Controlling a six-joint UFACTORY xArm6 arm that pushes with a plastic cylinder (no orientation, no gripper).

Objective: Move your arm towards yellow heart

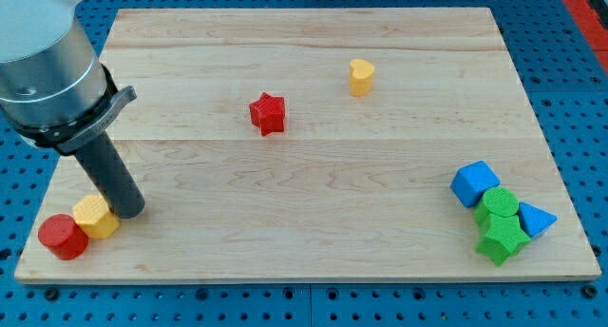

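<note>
My tip (pixel 130 211), a bare dark rod tool holding nothing, touches a yellow hexagonal block (pixel 94 216) at the wooden desk's (pixel 313 203) lower left, far from the yellow heart-shaped block (pixel 360 77) near the view's top.

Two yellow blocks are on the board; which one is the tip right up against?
The yellow hexagon at the view's lower left, beside the red cylinder; my tip sits against its right side. The yellow heart stands far off, toward the view's top.
</note>
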